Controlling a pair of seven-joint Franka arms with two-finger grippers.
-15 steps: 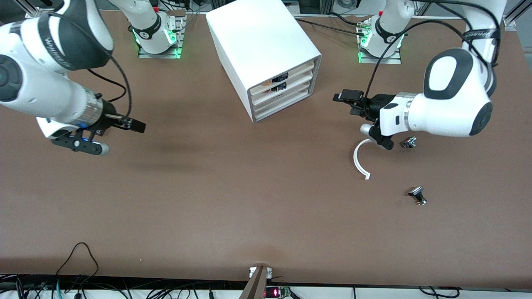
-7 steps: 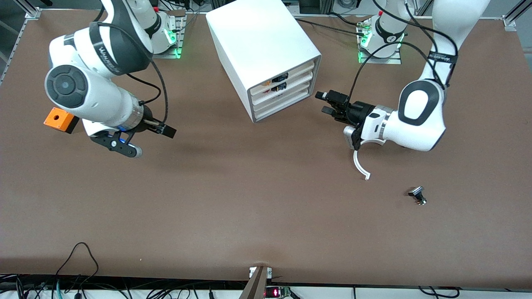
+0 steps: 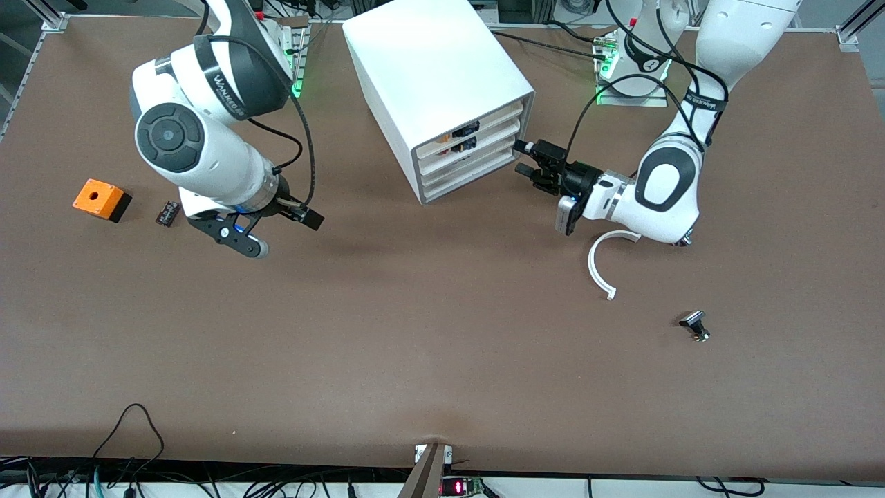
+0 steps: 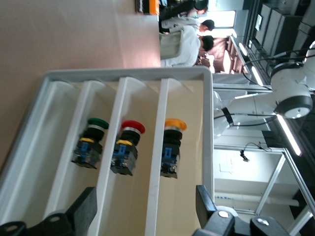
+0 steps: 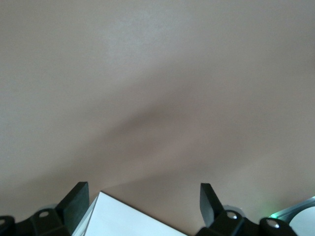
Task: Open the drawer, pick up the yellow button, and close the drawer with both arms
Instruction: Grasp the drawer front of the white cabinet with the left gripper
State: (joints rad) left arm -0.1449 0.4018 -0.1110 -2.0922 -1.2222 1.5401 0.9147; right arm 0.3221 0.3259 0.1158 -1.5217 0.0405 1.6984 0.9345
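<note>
Left gripper [image 3: 525, 160] is right at the front of the big white box-shaped cabinet [image 3: 429, 62], level with the drawer stack. Jaws are spread wide with nothing between them. No contact that I can confirm.

Right gripper [image 3: 308, 218] hangs over bare table [image 3: 415, 346] toward the right arm's end. It's also spread wide and empty, waiting.

Target is the uppermost shallow white tray drawer [image 3: 492, 117], which reads as not yet pulled out. The left wrist view looks straight into the stack. The small push-button with the round orange cap and black-and-blue body [image 4: 172, 150] sits in that top tray, with a red-capped one [image 4: 127, 153] and a green-capped one [image 4: 90, 147] in the trays below.

Handling, my guess:
- The drawer is thin light plastic and should slide easily. I'd pinch the front lip near mid-width so it doesn't rack.
- The cabinet looks light enough to skid on the table when pulled, so the right arm should brace it.
- The button is rigid, light and not fragile.
- Its cap is domed and smooth, so it's likely to slip.
- I'd grip the squarer body across its flats.
- The tray is shallow with tight clearance, so the drawer has to come well out first.
</note>
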